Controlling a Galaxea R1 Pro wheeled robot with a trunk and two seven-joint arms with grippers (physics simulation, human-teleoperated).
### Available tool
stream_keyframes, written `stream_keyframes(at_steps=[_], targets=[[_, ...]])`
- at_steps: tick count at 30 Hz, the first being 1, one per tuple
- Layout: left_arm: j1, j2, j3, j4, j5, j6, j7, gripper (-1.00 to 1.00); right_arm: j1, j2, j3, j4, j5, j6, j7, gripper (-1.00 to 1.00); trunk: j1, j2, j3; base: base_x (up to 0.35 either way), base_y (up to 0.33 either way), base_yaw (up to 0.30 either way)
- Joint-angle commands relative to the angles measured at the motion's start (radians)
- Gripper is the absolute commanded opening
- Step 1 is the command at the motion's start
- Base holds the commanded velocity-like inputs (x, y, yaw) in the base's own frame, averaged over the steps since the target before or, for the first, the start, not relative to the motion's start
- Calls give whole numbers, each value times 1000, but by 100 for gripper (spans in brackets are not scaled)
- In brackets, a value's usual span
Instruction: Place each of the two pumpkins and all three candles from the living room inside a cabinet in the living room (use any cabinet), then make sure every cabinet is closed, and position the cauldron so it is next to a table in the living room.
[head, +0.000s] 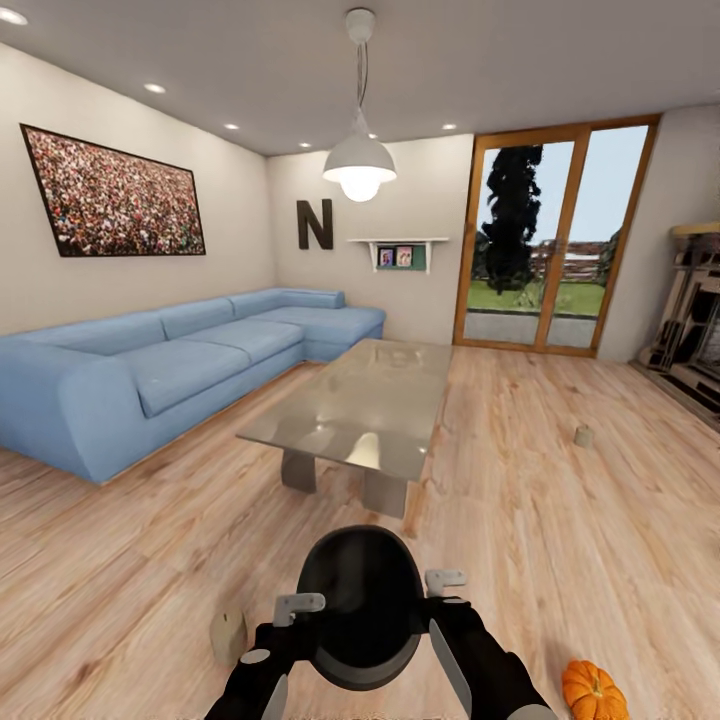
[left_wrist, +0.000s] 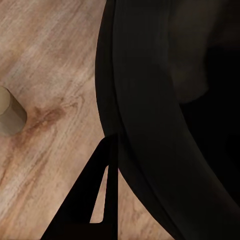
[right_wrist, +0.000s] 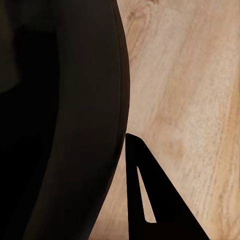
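Sofa (head: 170, 370): blue, along the wall to my left. 
Table (head: 360, 405): glass-topped, straight ahead of the cauldron, bare floor between. 
Cauldron (head: 360, 605): black, mouth facing me, carried between both arms. 
Left gripper (head: 300, 604) and right gripper (head: 444, 579): each clamped on the cauldron's rim, equally near. 
Pumpkin (head: 592, 690): floor, to my right. 
Candles: one (head: 228, 635) beside my left arm, one (head: 584, 435) far right.

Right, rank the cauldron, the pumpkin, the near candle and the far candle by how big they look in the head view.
1. The cauldron, held between both arms, is by far the largest.
2. The pumpkin, cut off at the picture's edge.
3. The near candle.
4. The far candle; it looks smallest, but it stands much farther away, so the two candles may match.
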Motion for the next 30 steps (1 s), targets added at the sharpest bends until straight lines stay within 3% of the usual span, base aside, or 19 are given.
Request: stream_keyframes(at_steps=[1,23,30], targets=[[-1,0,0,-1,52,-1,-57,-100,-1,1,0,-3,-13,-4,5,-100,4,-7,-3,0,0,-13],[-1,0,0,-1,52,-1,-57,-100,-1,1,0,-3,-13,-4,6,-100,88,-161,-62,0,0,-198],[-1,0,0,-1,52,-1,-57,-100,-1,1,0,-3,-13,-4,6,-100,88,-161,-62,0,0,-11]])
